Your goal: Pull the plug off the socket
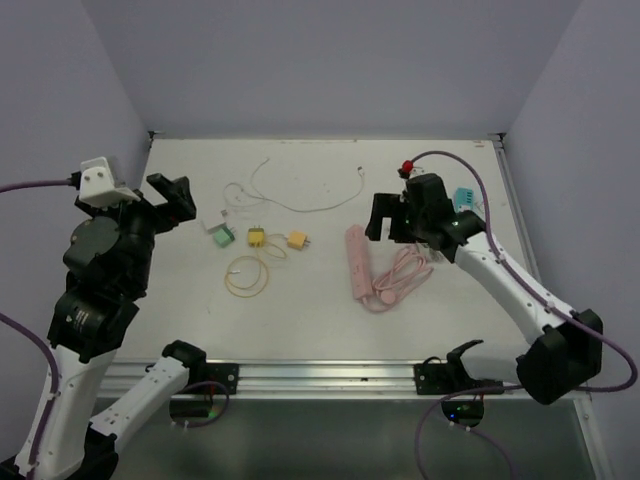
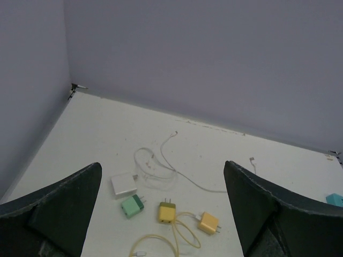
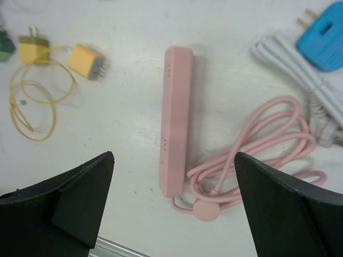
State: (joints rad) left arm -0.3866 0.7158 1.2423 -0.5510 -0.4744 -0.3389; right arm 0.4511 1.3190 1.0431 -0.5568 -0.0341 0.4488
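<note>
— What is the biggest thing here?
— The white table (image 1: pixel 330 330). Two robot arms are reaching over it. The left arm (image 1: pixel 100 260) is staying by the left wall, and the right arm (image 1: pixel 510 285) is stretching toward the middle.
— What are the claws doing?
— The left claw (image 2: pixel 162 164) is hanging above the table with its fingers spread wide, and it is holding nothing. The right claw (image 3: pixel 174 155) is hanging over the pink socket strip (image 3: pixel 174 107). Its fingers are spread wide too, and nothing is sitting between them.
— Where is the strip lying?
— It is lying flat on the table, with its pink cord (image 3: pixel 246 159) curling in loops just beside it.
— And the plug?
— The blue plug (image 3: pixel 327 37) is lying on the table, apart from the strip, just beside a thick white cable (image 3: pixel 300 69).
— What about the little things?
— A white charger (image 2: pixel 124 183), a green plug (image 2: pixel 132 205), a yellow plug (image 2: pixel 166 212) and an orange plug (image 2: pixel 208 222) are sitting in a row to the left of the strip. A yellow wire (image 3: pixel 13 110) is looping near them, and a thin white wire (image 1: pixel 300 208) is trailing behind them.
</note>
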